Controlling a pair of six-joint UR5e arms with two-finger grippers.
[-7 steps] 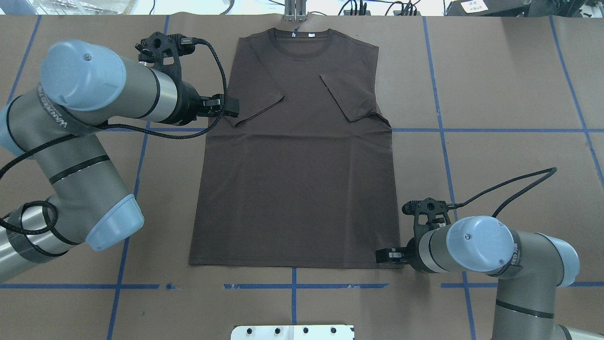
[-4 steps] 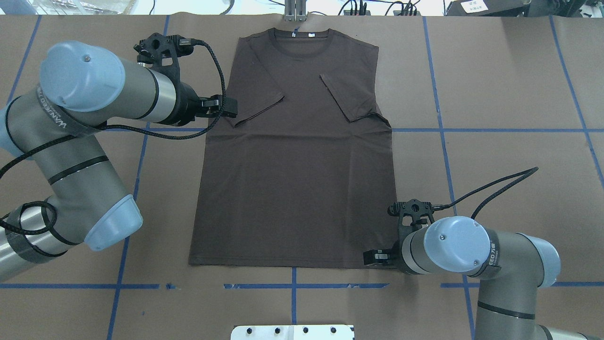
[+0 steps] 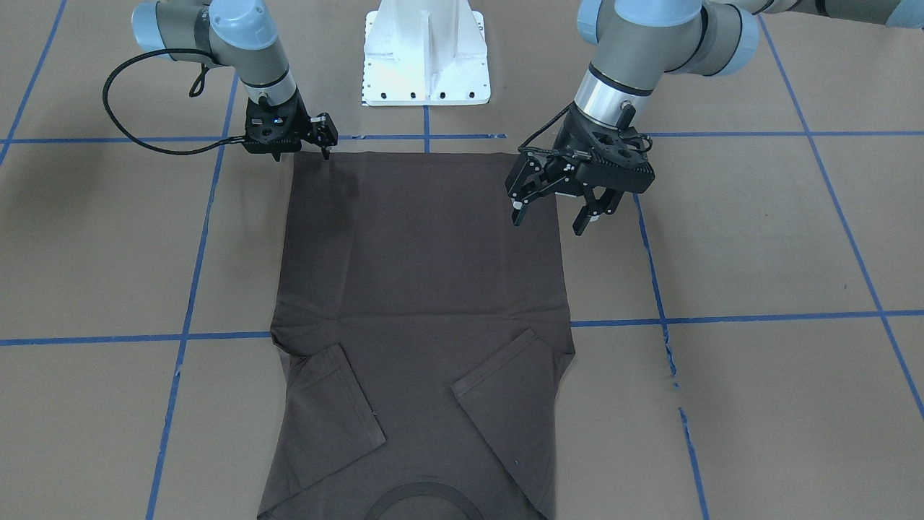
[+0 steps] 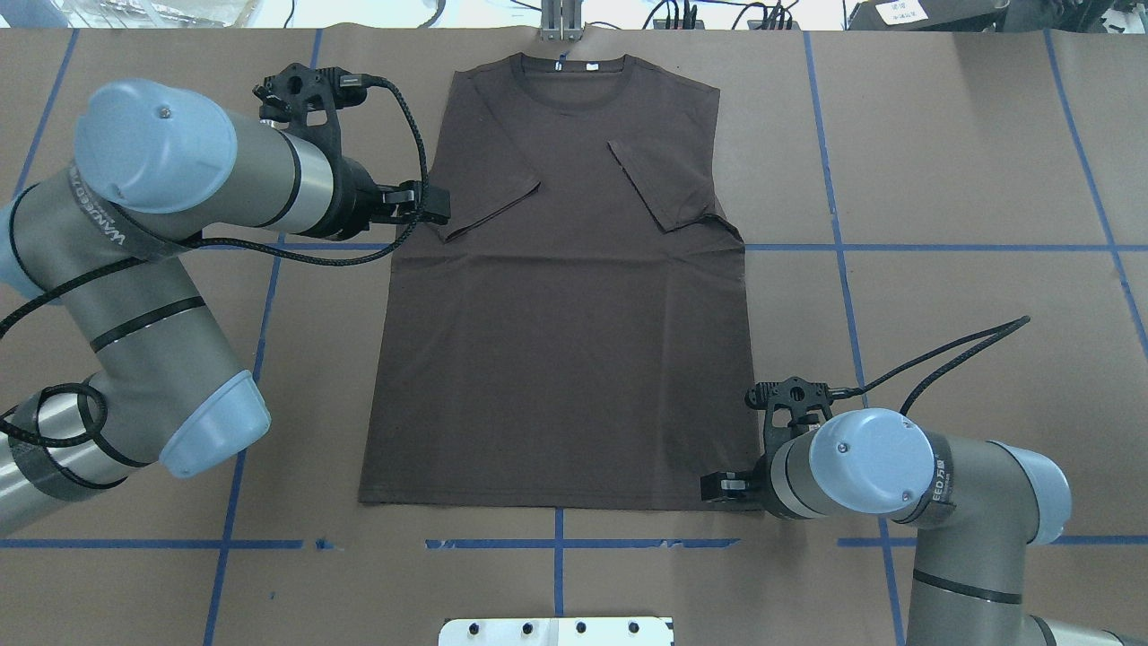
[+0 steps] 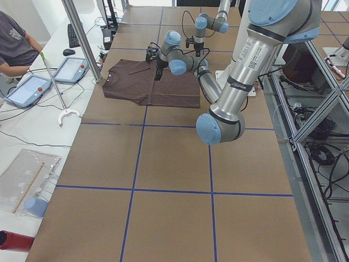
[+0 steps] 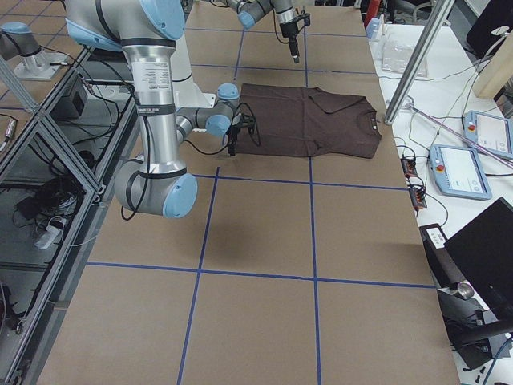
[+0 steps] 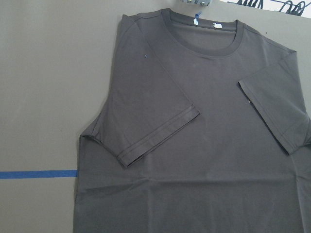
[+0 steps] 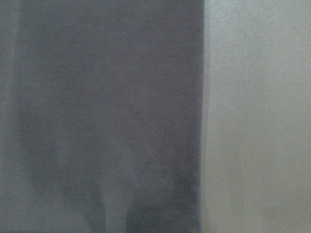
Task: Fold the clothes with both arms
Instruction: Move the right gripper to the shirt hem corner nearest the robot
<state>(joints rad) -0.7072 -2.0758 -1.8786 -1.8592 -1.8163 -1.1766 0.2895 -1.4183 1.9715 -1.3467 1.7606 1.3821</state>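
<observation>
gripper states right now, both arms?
Left gripper: open, empty, over the T-shirt's side edge.
Right gripper: at the T-shirt's hem corner; open.

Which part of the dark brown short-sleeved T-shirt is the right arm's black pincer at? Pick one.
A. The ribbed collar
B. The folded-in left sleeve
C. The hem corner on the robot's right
C: in the overhead view the right pincer is at the near hem corner of the dark brown short-sleeved T-shirt, far from collar and sleeves.
</observation>
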